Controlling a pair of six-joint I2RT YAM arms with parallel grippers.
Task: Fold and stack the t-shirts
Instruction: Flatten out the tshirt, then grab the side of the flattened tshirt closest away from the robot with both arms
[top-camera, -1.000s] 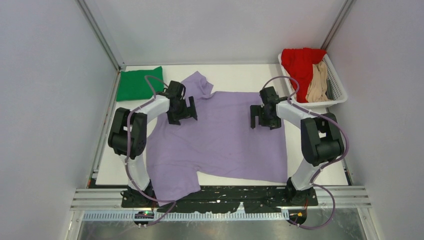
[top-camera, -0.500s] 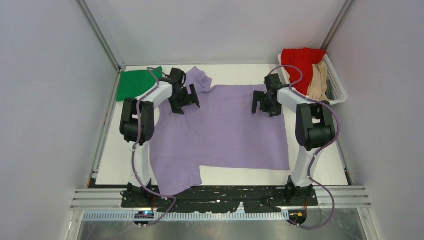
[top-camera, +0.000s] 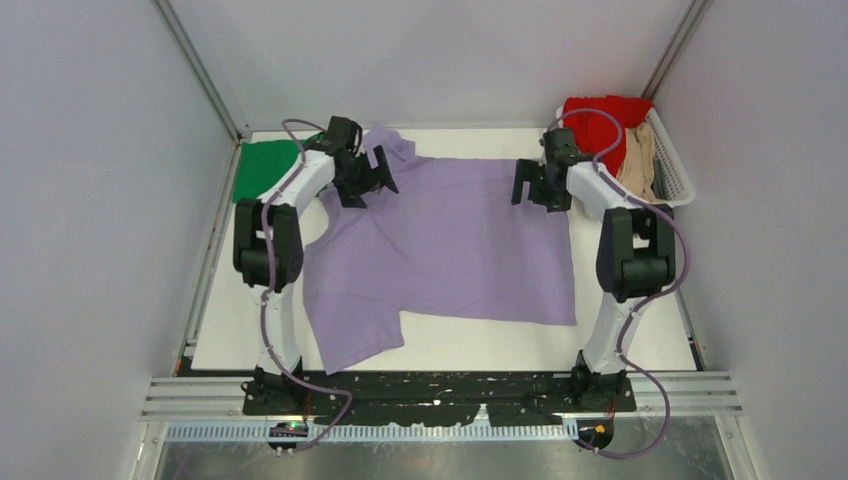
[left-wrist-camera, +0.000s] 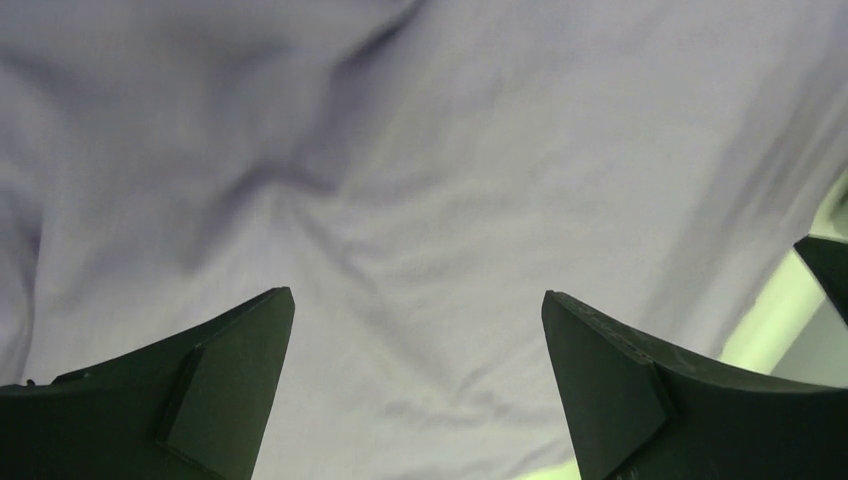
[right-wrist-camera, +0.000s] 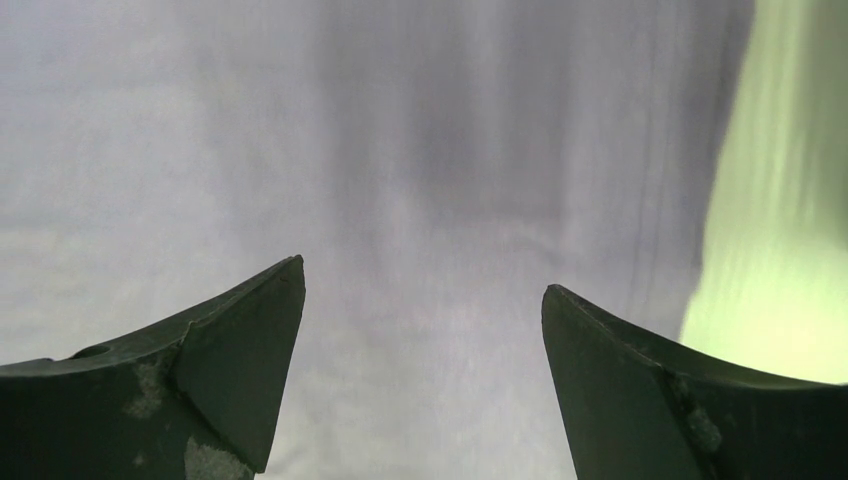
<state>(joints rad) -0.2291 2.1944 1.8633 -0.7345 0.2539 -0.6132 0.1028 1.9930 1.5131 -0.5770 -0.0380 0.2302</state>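
A lavender t-shirt (top-camera: 450, 245) lies spread flat across the table, one sleeve at the far left and one hanging at the near left. My left gripper (top-camera: 366, 178) is open above the shirt's far left part, near the sleeve; the cloth fills the left wrist view (left-wrist-camera: 420, 200). My right gripper (top-camera: 532, 187) is open above the shirt's far right corner; the cloth fills the right wrist view (right-wrist-camera: 430, 180). Both hold nothing. A folded green t-shirt (top-camera: 262, 170) lies at the far left, partly behind my left arm.
A white slatted basket (top-camera: 676, 175) at the far right holds a red shirt (top-camera: 596, 125) and a tan shirt (top-camera: 637, 165). White walls close in the table on three sides. Bare table shows along the near edge.
Both arms have reached farther back, so both grippers moved toward the shirt's far edge. The shirt's near edge has shifted a little away from me. Both grippers stayed open.
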